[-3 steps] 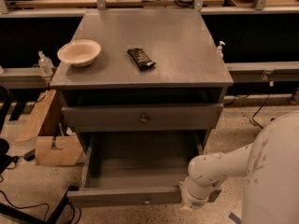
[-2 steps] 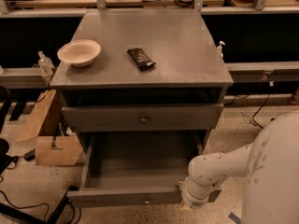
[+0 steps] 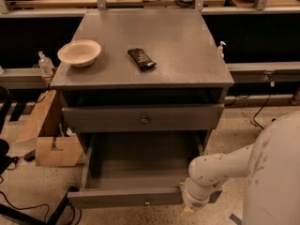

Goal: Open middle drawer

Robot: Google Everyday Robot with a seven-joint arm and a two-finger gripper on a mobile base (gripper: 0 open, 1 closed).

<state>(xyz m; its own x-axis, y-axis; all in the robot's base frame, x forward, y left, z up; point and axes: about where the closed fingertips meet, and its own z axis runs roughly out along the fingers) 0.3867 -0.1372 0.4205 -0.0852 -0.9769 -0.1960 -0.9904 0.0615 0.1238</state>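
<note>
My gripper (image 3: 189, 209) sits at the bottom of the frame, right of centre, against the right end of the middle drawer's (image 3: 117, 198) front (its grip I cannot tell). That drawer stands pulled out, lower centre, tray showing.

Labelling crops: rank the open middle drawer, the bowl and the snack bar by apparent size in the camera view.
Largest: middle drawer, nearest the camera.
Then bowl.
Smallest: snack bar.
The gripper is at the drawer's front right corner.
</note>
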